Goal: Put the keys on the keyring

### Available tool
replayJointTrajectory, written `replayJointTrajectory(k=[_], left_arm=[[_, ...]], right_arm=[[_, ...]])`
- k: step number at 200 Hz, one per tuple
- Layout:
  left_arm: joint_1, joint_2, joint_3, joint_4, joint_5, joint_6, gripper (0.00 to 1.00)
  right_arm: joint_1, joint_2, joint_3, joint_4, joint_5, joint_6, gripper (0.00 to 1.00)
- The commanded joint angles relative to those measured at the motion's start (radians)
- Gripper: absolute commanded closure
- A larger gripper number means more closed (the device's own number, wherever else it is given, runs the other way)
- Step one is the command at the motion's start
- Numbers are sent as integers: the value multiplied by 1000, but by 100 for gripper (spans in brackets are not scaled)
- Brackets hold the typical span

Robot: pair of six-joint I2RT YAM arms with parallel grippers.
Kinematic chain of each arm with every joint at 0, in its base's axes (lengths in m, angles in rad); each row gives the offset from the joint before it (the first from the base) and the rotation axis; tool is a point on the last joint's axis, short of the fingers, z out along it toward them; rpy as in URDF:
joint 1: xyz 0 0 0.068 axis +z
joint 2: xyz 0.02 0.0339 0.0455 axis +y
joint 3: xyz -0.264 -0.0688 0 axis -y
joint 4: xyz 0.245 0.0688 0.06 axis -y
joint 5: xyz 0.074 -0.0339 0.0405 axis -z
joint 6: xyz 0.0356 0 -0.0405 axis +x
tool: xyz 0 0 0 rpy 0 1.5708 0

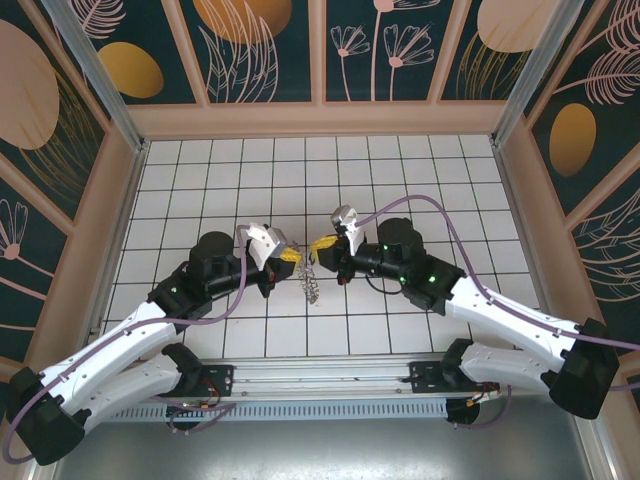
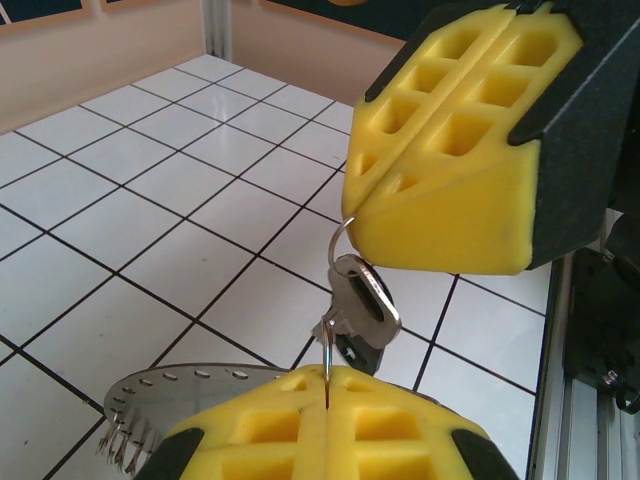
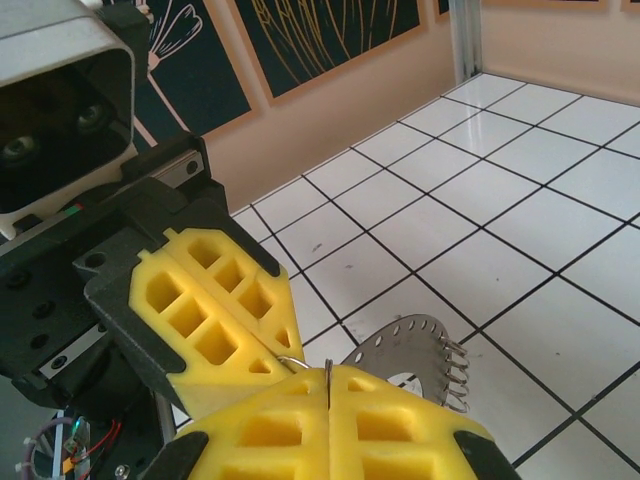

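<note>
Bridging left hand (image 2: pixel 327 392), right hand (image 3: pixel 328 392): keyring (image 2: pixel 331 243)

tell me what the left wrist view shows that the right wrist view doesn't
Left wrist view: the keys hanging on the ring just below the right gripper; in the right wrist view the pads hide them. Right wrist view: the left arm's camera and the patterned wall. Both: the right gripper and left gripper shut, tips nearly touching, with the metal disc hanging above the tiled table.
</note>
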Motion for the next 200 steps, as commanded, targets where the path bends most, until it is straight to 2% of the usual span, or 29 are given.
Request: replayJointTrajectory(k=[1,120,200], left_arm=[[-4,-3,42,27,-7,17,100],[-4,2,41,32,-3,15,100],[-4,2,38,33,-3,13,100]], right_arm=[[-7,-6,26,-22,-23,-16,100],[-5,34,28,24,-94,6,100],[-4,62,43,29,-47,8,100]])
